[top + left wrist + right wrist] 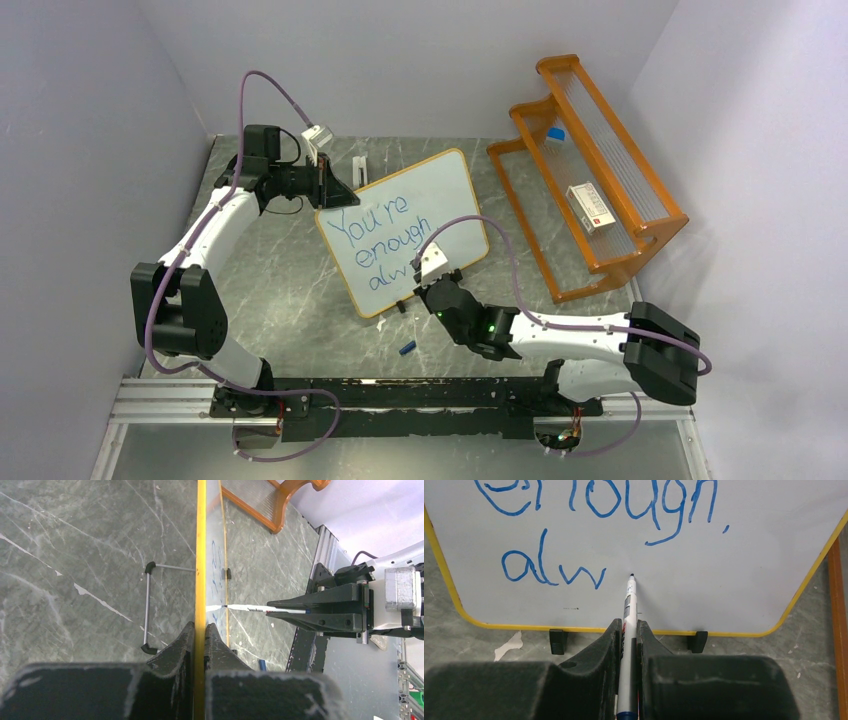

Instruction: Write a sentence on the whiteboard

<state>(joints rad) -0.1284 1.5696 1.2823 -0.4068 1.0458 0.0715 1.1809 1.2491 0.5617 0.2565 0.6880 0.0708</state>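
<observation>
The whiteboard (430,215) stands tilted on black clip feet, yellow-framed, with blue writing "You're enough, alw". My left gripper (335,190) is shut on its top left edge; in the left wrist view the yellow frame (201,555) runs between the fingers of my left gripper (201,630). My right gripper (428,280) is shut on a white marker (628,630) with a blue end. The marker tip (632,575) touches the board (724,580) just right of "alw". The marker also shows in the left wrist view (250,608), meeting the board face.
An orange wooden rack (590,170) stands at the back right with a small box (590,207) and a blue-capped item (555,135) on it. A blue marker cap (407,347) lies on the marble table in front of the board. A white object (358,168) lies behind the board.
</observation>
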